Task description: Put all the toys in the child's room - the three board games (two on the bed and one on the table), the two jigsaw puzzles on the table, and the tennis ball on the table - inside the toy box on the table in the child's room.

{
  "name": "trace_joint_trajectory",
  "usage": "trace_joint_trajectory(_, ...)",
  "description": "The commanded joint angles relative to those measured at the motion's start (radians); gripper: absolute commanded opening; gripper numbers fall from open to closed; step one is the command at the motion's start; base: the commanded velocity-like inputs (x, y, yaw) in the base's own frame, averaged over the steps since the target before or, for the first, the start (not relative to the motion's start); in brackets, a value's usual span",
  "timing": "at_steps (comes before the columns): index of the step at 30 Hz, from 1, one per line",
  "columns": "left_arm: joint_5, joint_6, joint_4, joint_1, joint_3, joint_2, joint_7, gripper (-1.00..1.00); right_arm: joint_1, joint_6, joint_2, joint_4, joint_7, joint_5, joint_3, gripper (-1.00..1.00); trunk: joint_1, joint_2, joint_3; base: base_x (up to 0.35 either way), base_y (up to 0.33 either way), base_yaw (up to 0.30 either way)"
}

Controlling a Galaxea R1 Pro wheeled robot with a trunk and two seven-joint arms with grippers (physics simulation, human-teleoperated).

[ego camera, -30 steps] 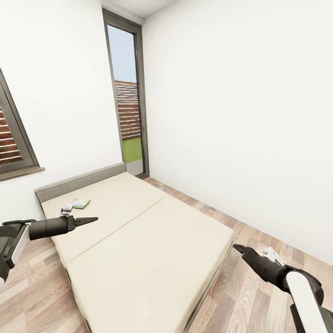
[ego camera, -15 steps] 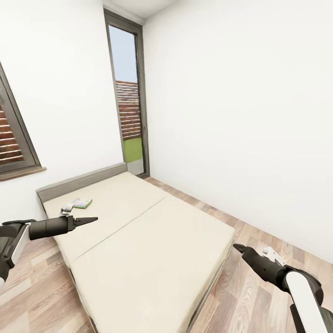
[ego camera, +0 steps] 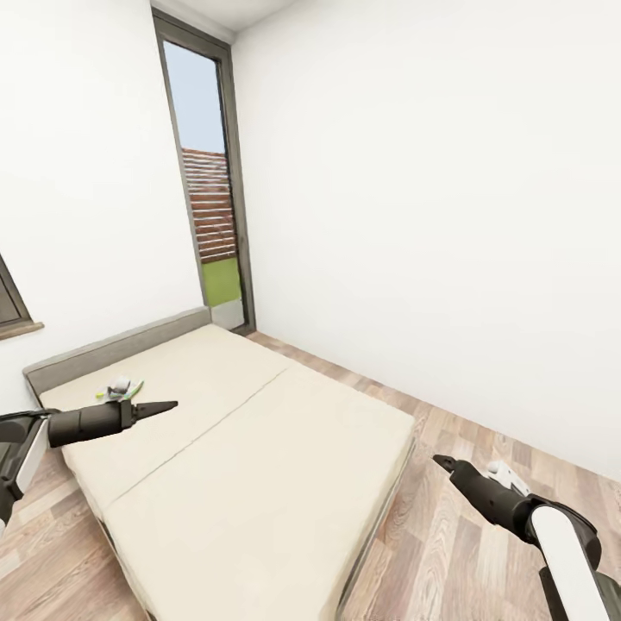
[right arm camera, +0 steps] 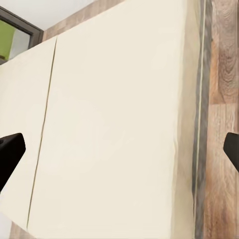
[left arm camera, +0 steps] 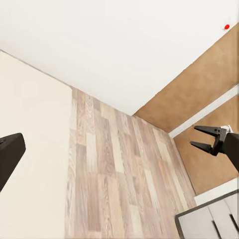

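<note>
The bed, a broad beige mattress with a grey frame edge, fills the middle of the head view. Two board games lie together near its headboard, small and far off, with a green edge showing. My left gripper hovers over the bed's near-left side, just in front of the games in the picture, and is open and empty. My right gripper hangs over the wood floor off the bed's right edge, also open and empty; the left wrist view shows its spread fingers. The bed lies to its left.
A tall glazed door stands in the far corner behind the headboard. White walls close the room at the back and right. Wood plank floor runs along the bed's right side. A grey-framed white cabinet front shows in the left wrist view.
The whole picture has slid left, so the camera has turned right; the left window is nearly out of frame. Both arms keep the same pose, both grippers still open.
</note>
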Motion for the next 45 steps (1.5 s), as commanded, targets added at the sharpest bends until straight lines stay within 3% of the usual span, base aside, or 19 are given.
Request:
trace_joint_trajectory(1,0.002,0.010,0.000,-0.001,0.004,0.000,-0.002,1.00,-0.001,0.003,0.000,-0.001,-0.010,-0.010,0.000,1.00,0.000,-0.002,-0.002,0.000,0.084,-0.141)
trace_joint_trajectory(16,0.004,0.010,-0.002,-0.001,0.010,0.000,-0.002,1.00,-0.001,0.002,0.001,-0.001,-0.011,-0.010,0.000,1.00,0.000,-0.002,-0.002,-0.029,0.069,-0.073)
trace_joint_trajectory(33,0.005,0.011,-0.002,-0.001,0.010,0.007,-0.002,1.00,-0.001,0.002,0.001,-0.001,-0.010,-0.010,0.000,1.00,0.000,-0.002,-0.002,-0.042,0.080,-0.234)
trace_joint_trajectory(45,0.005,0.011,-0.002,-0.001,0.010,0.008,-0.002,1.00,-0.001,0.002,0.001,-0.001,-0.011,-0.010,0.000,1.00,0.000,-0.002,-0.002,-0.064,0.105,-0.055)
